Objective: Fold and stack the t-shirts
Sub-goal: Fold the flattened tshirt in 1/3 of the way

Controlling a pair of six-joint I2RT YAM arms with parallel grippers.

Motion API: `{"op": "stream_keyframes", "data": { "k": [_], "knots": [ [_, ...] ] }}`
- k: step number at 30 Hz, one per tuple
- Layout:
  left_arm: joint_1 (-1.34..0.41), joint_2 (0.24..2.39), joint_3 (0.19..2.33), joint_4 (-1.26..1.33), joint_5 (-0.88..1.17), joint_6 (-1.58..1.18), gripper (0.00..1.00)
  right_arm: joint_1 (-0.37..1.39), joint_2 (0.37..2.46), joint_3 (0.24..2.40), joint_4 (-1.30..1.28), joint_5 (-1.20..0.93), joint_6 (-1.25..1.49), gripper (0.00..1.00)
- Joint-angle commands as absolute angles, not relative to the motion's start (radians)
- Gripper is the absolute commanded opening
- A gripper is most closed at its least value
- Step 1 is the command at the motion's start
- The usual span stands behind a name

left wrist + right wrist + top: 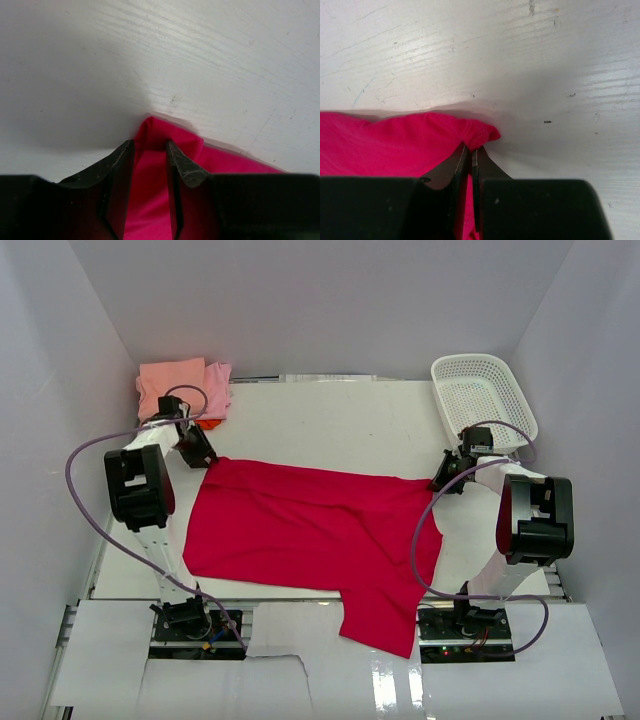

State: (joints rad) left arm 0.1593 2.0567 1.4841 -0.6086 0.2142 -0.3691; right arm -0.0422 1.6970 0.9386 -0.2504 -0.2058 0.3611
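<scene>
A large crimson-red t-shirt (pixel 300 530) lies spread across the table, and one part hangs over the near edge. My left gripper (pixel 205 458) is at its far left corner. In the left wrist view the fingers (pixel 150 145) stand apart with the red cloth (pixel 225 160) bunched between them. My right gripper (pixel 440 483) is at the far right corner. In the right wrist view it (pixel 471 149) is shut on a pinch of the red cloth (pixel 395 142). Folded salmon-pink (pixel 172 383) and light pink (pixel 219 380) shirts lie stacked at the far left corner.
A white lattice basket (pixel 485 395) stands at the far right, just behind my right gripper. White walls close in the table on three sides. Bare white tabletop (pixel 330 425) lies between the red shirt and the back wall.
</scene>
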Motion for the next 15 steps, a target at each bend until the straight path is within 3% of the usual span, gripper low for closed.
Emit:
{"op": "stream_keyframes", "data": {
  "k": [1,8,13,15],
  "knots": [
    [0.144,2.106,1.509,-0.623,0.198,-0.368,0.41,-0.034,1.674,0.942,-0.215,-0.195,0.353,0.08],
    [0.133,2.134,1.526,-0.626,0.193,-0.380,0.24,-0.032,1.681,0.965,-0.229,-0.193,0.351,0.08],
    [0.133,2.140,1.537,-0.641,0.167,-0.382,0.00,-0.032,1.695,1.012,-0.255,-0.167,0.344,0.08],
    [0.133,2.125,1.534,-0.643,0.134,-0.385,0.00,-0.032,1.709,1.060,-0.281,-0.161,0.336,0.08]
  ]
}}
